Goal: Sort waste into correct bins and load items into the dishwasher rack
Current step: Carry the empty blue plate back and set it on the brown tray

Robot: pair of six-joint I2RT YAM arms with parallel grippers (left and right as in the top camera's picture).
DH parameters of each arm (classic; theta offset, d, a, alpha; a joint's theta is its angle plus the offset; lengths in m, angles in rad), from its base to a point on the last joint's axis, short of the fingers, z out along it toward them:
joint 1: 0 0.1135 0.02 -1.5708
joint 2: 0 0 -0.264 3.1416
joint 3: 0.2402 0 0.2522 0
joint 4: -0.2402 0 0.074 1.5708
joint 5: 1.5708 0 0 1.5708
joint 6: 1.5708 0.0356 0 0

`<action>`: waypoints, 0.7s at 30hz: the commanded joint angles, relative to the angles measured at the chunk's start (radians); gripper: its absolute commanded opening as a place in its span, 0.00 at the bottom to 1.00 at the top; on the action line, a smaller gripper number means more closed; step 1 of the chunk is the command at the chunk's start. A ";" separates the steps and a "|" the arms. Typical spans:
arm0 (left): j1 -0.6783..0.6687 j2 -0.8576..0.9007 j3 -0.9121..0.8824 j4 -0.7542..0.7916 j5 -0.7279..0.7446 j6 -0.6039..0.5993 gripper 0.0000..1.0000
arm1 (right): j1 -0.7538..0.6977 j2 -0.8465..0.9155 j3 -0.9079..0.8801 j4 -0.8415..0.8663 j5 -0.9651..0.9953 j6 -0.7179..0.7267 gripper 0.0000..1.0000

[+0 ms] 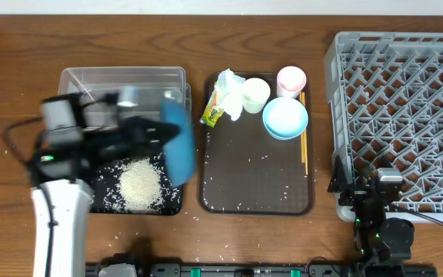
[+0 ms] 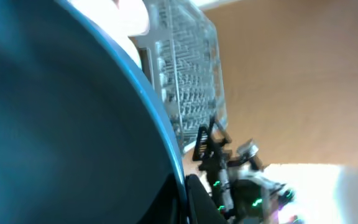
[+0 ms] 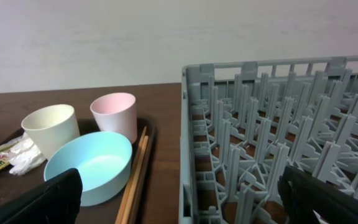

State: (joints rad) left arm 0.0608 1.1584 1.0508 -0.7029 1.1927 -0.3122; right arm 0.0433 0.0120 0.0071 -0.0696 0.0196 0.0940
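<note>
Our left tool grips the blue plate, tilted steeply over the black tray, the rice already in it. Our right tool stands wide open, empty, beside the rack.

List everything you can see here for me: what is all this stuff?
table: one, brown wood, under everything
dishwasher rack: one, grey, right
serving tray: one, dark brown, centre
clear tub: one, see-through, far left
black tray: one, near left
rice: white pile, in black tray
tissue: one, white, on serving tray
wrapper: one, yellow-green, beside tissue
white cup: one, on serving tray
pink cup: one, right of white cup
bowl: one, light blue, before the cups
chopsticks: two, wooden, serving tray's right edge
plate: one, deep blue, tilted over black tray
left gripper: shut on plate
right gripper: open, at rack's near edge
</note>
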 commanded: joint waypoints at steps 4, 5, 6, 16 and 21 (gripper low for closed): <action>-0.401 -0.013 0.029 0.164 -0.298 -0.042 0.06 | -0.011 -0.005 -0.002 -0.002 0.010 -0.013 0.99; -0.484 -0.002 0.029 0.163 -0.444 -0.005 0.06 | -0.011 -0.005 -0.002 -0.002 0.010 -0.013 0.99; -0.523 0.005 0.029 0.163 -0.523 0.019 0.06 | -0.011 -0.005 -0.002 -0.002 0.010 -0.013 0.99; -0.753 0.171 0.029 0.220 -0.923 0.148 0.06 | -0.011 -0.005 -0.002 -0.002 0.010 -0.013 0.99; -0.798 0.279 0.029 0.267 -0.921 0.148 0.06 | -0.011 -0.005 -0.002 -0.002 0.010 -0.013 0.99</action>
State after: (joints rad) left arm -0.7158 1.3903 1.0542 -0.4564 0.3328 -0.1993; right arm 0.0433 0.0120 0.0071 -0.0692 0.0196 0.0940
